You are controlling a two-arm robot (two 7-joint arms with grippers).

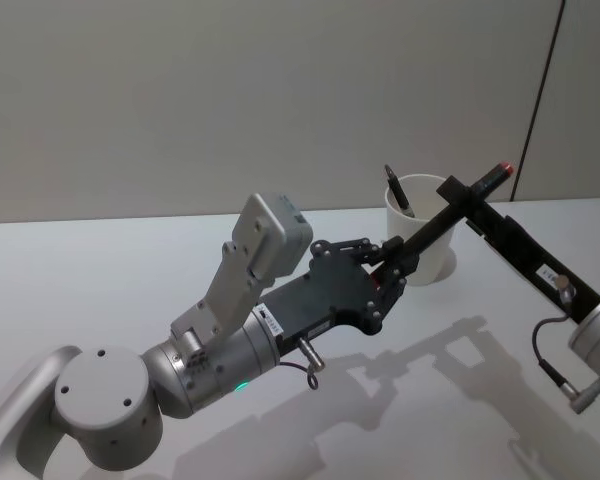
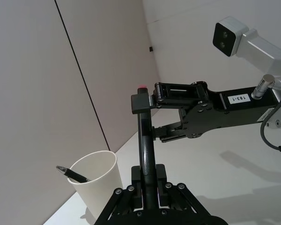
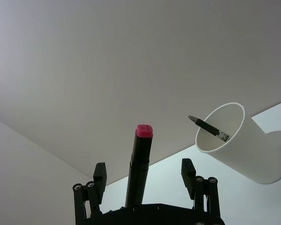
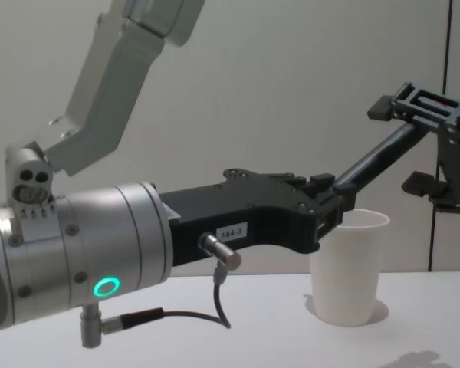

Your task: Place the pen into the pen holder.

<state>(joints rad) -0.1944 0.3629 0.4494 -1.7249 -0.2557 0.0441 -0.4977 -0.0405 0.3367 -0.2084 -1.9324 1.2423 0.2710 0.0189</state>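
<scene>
The pen, black with a red end, is up in the air, well off the table. It lies at a slant across the front of the pen holder. The left hand has it clamped by its lower end, fingers closed tight on the barrel. The right hand sits at the red end, its fingers spread wide on either side of the barrel and touching nothing.

Two hands on one pen looks like a handover, though which way it runs I can't tell. The white cup stands upright on the table, and a second pen leans inside it, tip poking above the rim.

Nothing is placed yet. As things stand, the left hand is the only carrier. I'd say the next move is to get the right hand's open fingers closed on the barrel. Then the left hand can let go, and the pen needs tipping closer to upright, one end lined up over the cup's mouth, before the right hand releases it. The leaning pen narrows the opening, so the far side of the rim looks safer.
</scene>
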